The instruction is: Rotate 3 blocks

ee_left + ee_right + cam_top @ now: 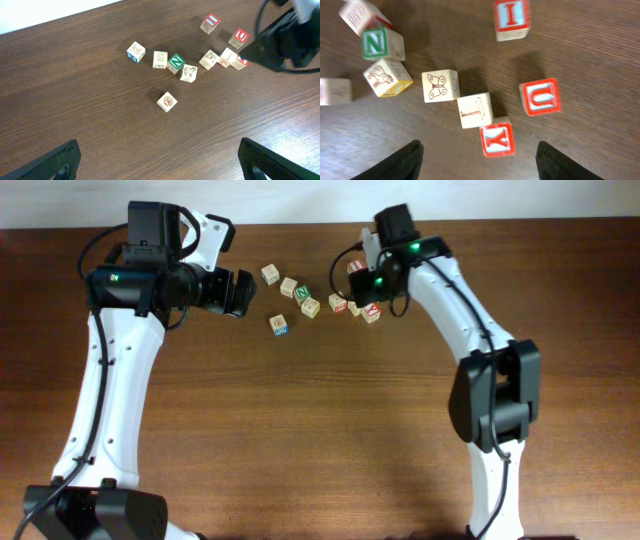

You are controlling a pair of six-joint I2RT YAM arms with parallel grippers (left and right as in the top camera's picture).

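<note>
Pale wooden red-"Y" cube (497,140), lower centre: likely light, rigid; pinch opposite flat sides. Right end effector (479,150) apart, flanking it; left end effector (159,145) apart.

Wooden table (300,430): red-faced blocks (540,96), other cubes (440,85) scattered.

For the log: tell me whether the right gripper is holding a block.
No, in the right wrist view the right gripper has its fingers wide apart, and the Y block between them touches neither.
</note>
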